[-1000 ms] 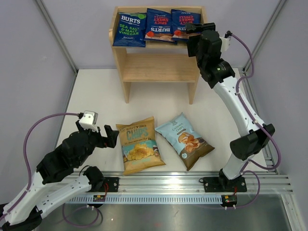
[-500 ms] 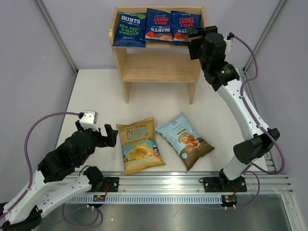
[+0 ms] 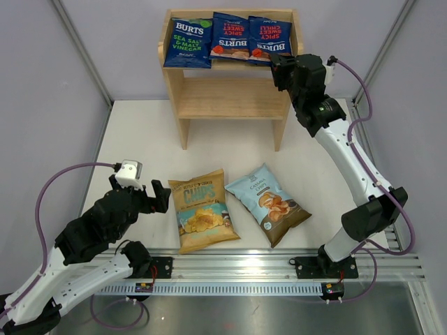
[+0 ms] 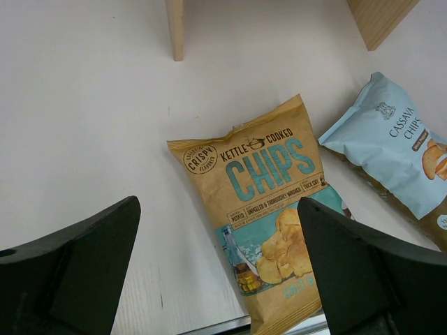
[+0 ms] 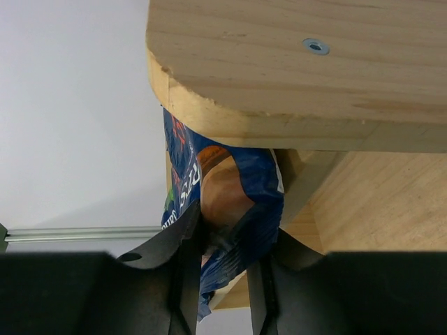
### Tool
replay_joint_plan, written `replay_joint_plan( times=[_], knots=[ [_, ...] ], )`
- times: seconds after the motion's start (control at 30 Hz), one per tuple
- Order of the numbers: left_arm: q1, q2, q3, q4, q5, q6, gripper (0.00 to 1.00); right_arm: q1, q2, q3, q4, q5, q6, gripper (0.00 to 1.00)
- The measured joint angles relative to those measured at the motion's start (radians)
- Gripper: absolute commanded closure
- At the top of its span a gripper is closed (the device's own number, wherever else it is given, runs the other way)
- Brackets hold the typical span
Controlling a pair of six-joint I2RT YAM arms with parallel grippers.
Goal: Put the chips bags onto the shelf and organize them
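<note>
The light-wood shelf point(image 3: 227, 98) stands at the back of the table, with three dark-blue chips bags point(image 3: 231, 36) side by side on its top tier. My right gripper point(image 3: 278, 61) is at the shelf's front right corner, shut on the near edge of the rightmost dark-blue bag point(image 3: 269, 36). In the right wrist view the gripper point(image 5: 223, 279) pinches that crumpled bag point(image 5: 234, 202) just under the shelf board point(image 5: 300, 77). A tan chips bag point(image 3: 202, 211) and a light-blue one point(image 3: 269, 204) lie flat on the table. My left gripper point(image 3: 162, 197) hovers open beside the tan bag point(image 4: 269, 209), holding nothing.
An aluminium rail point(image 3: 279, 262) runs along the near table edge between the arm bases. Grey walls close in the left, right and back. A shelf leg point(image 4: 174, 28) and the light-blue bag point(image 4: 394, 150) show in the left wrist view.
My right gripper has sunk a little toward the shelf's front edge and closed its jaws on the rightmost dark-blue bag. The left arm has stayed put.
</note>
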Motion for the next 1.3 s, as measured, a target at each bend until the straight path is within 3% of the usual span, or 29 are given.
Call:
replay_joint_plan(
  times=[0.23, 0.53, 0.97, 1.3],
  knots=[
    [0.0, 0.0, 0.0, 0.0, -0.002, 0.0, 0.01, 0.0, -0.003, -0.009, 0.006, 0.009, 0.015, 0.75],
    [0.0, -0.008, 0.0, -0.002, -0.008, -0.007, 0.01, 0.0, 0.045, 0.039, 0.006, 0.031, 0.047, 0.75],
    [0.0, -0.027, 0.0, -0.005, -0.009, -0.007, 0.01, 0.0, 0.081, 0.11, -0.003, 0.047, 0.04, 0.42],
    [0.0, -0.027, 0.0, -0.007, -0.02, -0.008, 0.01, -0.002, 0.013, 0.047, 0.001, 0.024, -0.008, 0.34]
  ],
)
